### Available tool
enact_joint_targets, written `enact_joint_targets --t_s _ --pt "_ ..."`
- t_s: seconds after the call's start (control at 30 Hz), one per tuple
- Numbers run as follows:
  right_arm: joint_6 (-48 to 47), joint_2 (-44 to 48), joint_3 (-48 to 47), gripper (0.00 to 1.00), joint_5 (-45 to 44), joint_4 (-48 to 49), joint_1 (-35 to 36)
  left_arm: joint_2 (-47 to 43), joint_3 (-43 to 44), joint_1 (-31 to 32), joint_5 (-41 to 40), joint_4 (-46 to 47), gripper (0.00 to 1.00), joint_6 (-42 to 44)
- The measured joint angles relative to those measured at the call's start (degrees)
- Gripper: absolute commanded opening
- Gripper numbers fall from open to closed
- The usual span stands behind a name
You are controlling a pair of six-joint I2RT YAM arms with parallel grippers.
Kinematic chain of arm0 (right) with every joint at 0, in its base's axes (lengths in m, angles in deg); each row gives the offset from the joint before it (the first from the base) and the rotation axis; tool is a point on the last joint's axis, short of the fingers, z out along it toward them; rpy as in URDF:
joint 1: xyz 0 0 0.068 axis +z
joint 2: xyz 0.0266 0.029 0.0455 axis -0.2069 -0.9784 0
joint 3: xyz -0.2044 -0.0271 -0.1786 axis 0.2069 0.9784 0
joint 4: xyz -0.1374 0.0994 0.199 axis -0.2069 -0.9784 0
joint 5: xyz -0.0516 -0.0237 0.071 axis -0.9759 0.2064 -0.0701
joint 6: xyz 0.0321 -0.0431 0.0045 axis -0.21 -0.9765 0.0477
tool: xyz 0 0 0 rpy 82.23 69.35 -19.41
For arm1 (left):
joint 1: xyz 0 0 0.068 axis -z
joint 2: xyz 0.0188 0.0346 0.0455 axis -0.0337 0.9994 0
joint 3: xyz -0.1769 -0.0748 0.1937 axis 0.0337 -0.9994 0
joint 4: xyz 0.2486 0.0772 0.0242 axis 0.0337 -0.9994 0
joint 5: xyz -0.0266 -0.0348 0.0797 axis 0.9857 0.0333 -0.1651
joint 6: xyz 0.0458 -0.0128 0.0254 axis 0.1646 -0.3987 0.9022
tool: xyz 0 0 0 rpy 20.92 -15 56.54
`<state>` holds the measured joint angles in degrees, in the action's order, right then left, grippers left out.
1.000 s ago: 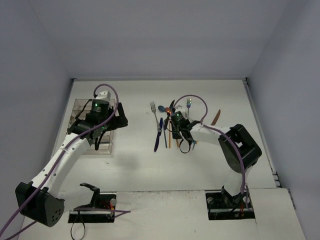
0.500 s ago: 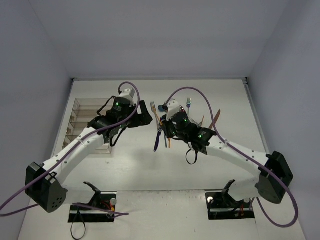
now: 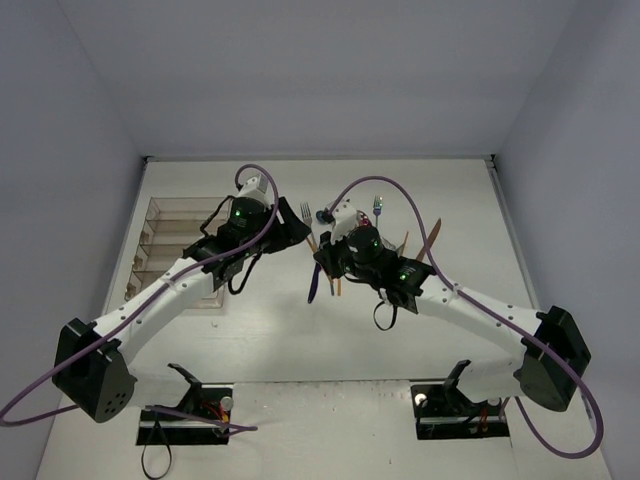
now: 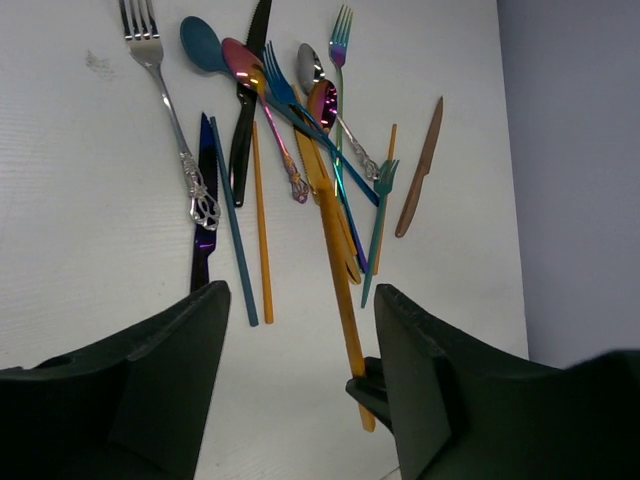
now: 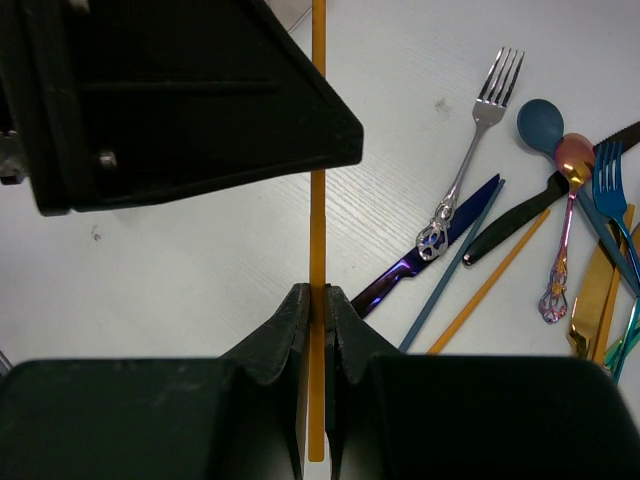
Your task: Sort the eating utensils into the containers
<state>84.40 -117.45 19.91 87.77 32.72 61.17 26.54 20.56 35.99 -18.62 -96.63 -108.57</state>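
Note:
My right gripper (image 5: 318,295) (image 3: 322,255) is shut on a gold chopstick (image 5: 318,215) and holds it above the table. The chopstick (image 4: 342,280) runs up between the fingers of my left gripper (image 4: 300,292) (image 3: 300,228), which is open and stands around it, nearer its right finger, with a gap on both sides. The other eating utensils lie in a loose pile: a silver fork (image 4: 165,90), a blue spoon (image 4: 200,45), a black knife (image 4: 245,110), a copper knife (image 4: 420,170). The clear containers tray (image 3: 160,225) sits at the far left.
A dark blue knife (image 5: 430,260), a blue chopstick (image 4: 232,230) and another gold chopstick (image 4: 260,220) lie on the near left of the pile. The copper knife (image 3: 430,235) lies apart on the right. Both arms meet over the table's middle.
My left arm has swung right from the tray to the pile. My right arm has reached toward it with the gold chopstick. The left jaws have narrowed around the chopstick.

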Motion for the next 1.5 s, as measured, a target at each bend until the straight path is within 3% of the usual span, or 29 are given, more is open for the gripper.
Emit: enact_joint_targets --t_s 0.1,0.2,0.3,0.43,0.6,0.8,0.97,1.23,1.5 --pt "0.1 0.0 0.1 0.00 0.2 0.5 0.0 0.9 0.0 0.4 0.4 1.3 0.39 -1.1" --pt "0.3 0.0 0.3 0.00 0.2 0.8 0.0 1.8 0.0 0.9 0.7 2.1 0.11 -2.1" --pt "0.7 0.0 0.7 0.05 0.4 1.1 0.0 2.2 0.0 1.3 1.2 2.8 0.00 -3.1" --pt "1.3 0.0 1.2 0.20 0.2 1.5 0.1 2.2 0.0 1.7 1.4 3.5 0.00 -4.3" --pt "1.7 0.0 1.4 0.52 -1.1 1.9 0.2 2.1 -0.4 1.7 0.6 3.4 0.00 -5.1" --pt "2.5 0.3 2.4 0.69 -3.1 2.6 0.2 -0.5 -1.9 1.5 -2.9 0.5 0.00 -5.5" --pt "2.8 2.7 5.7 0.71 -6.4 2.7 0.2 -5.7 -2.5 -2.2 -7.6 -5.4 0.00 -6.4" --pt "4.6 4.2 8.2 0.72 -10.5 1.4 -2.1 -15.8 -7.6 -14.8 -14.4 -13.3 0.00 -10.0" --pt "7.5 6.3 12.6 0.72 -10.2 -0.6 -9.4 -21.2 -12.1 -26.8 -17.3 -20.3 0.00 -12.6"
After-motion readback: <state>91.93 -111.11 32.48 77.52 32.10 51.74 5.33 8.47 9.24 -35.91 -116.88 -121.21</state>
